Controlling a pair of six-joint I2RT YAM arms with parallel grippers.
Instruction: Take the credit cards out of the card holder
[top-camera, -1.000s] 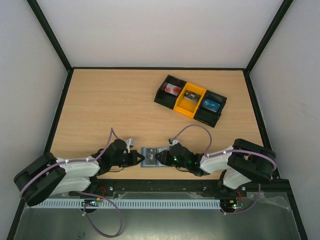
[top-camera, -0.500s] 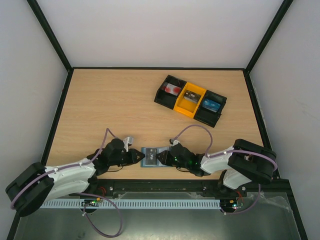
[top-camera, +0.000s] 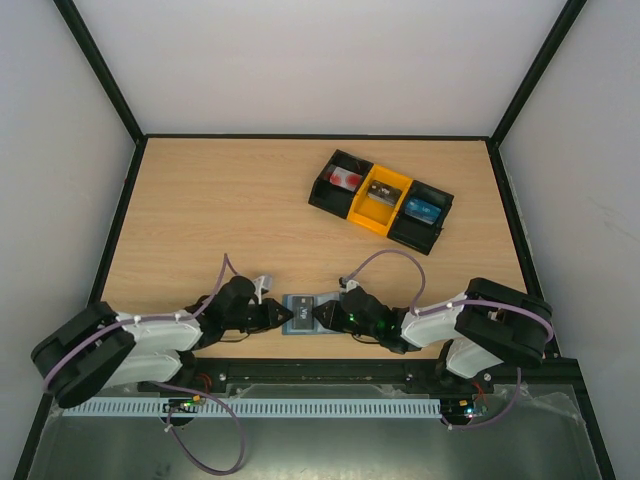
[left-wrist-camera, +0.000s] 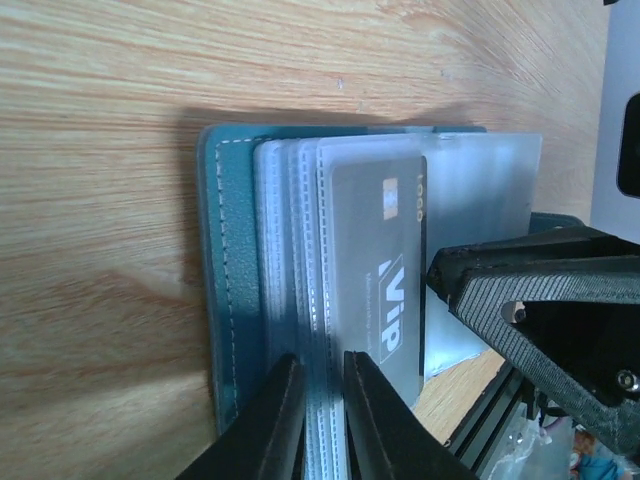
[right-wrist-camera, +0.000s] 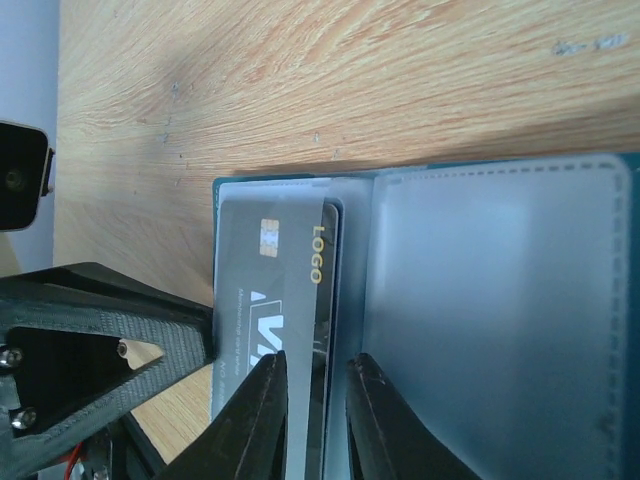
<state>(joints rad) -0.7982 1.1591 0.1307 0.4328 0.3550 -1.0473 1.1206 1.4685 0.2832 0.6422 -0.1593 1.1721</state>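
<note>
The light wooden surface fills the enclosure floor. The left arm and the right arm both lie low along its near edge and reach toward each other at the middle. Far and to the right stands a three-bin tray, two black bins either side of a yellow one. Its left bin holds a white card with red marks and its right bin a blue card.

The card holder lies open and flat at the near edge, right between the two hands, its clear pockets fanned over the dusty-blue cover.

The left hand is narrow, with its jaws slightly open at the stacked edges of the clear pockets. The right hand faces it from the other side, also narrow, and its jaws are slightly open over the edge of the dark grey card. That card sits partly inside a clear pocket, with a gold chip and pale lettering on its face.
</note>
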